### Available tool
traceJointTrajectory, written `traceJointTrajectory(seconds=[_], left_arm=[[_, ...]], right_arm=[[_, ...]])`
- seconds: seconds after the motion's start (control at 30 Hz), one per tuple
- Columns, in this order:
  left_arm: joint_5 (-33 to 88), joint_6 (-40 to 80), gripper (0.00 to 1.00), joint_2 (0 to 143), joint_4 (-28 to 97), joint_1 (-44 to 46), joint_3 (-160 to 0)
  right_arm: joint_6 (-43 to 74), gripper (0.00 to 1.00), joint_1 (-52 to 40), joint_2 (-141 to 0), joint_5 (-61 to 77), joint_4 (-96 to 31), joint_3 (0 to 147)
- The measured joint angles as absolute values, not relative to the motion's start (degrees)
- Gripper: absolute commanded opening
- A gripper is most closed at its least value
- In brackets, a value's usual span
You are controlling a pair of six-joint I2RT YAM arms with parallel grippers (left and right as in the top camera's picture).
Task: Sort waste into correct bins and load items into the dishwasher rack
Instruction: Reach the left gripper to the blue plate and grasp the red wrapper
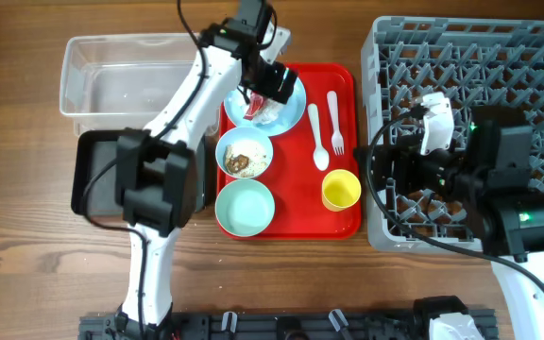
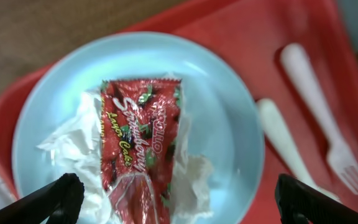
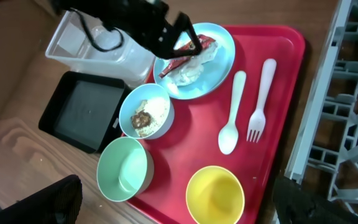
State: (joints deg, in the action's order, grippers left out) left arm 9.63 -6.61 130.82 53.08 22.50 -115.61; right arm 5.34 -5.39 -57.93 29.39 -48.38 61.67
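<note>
The red-and-white wrapper point(image 2: 138, 143) lies on white tissue on the pale blue plate point(image 2: 222, 106) at the back of the red tray point(image 1: 296, 203). My left gripper point(image 2: 182, 199) is open, its fingers straddling the wrapper just above the plate. One bowl point(image 1: 245, 154) holds rice crumbs and brown scraps; the other bowl point(image 1: 245, 206) is empty. The spoon point(image 1: 317, 137), fork point(image 1: 335, 123) and yellow cup point(image 1: 341, 190) lie on the tray's right side. My right gripper point(image 3: 179, 205) is open and empty, above the tray's right edge by the grey rack point(image 1: 480, 57).
The clear tub point(image 1: 111, 76) stands at the back left, empty. The black tray point(image 1: 97, 175) sits in front of it, partly under my left arm. The rack fills the right side of the table.
</note>
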Motion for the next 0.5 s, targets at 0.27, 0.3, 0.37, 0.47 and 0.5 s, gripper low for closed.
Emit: traceJointTrajectory(seconds=[0.27, 0.3, 0.37, 0.47, 0.5], left_arm=[[6.7, -6.6, 1.0, 135.0, 53.6, 22.5, -115.6], [6.3, -6.6, 1.0, 135.1, 53.6, 22.5, -115.6], [5.9, -6.6, 1.0, 135.2, 53.5, 22.5, -115.6], [5.7, -6.6, 1.0, 135.5, 53.3, 22.5, -115.6], [5.7, -6.6, 1.0, 135.8, 53.3, 22.5, -115.6]], right_arm=[[5.3, 1.0, -5.4, -58.9, 29.4, -48.9, 61.7], [5.3, 0.99, -5.4, -59.1, 29.4, -48.9, 61.7], [5.3, 1.0, -5.4, -59.4, 29.4, -48.9, 61.7], [5.3, 1.0, -5.4, -59.8, 29.4, -48.9, 61.7], [5.3, 1.0, -5.4, -59.9, 29.4, -48.9, 61.7]])
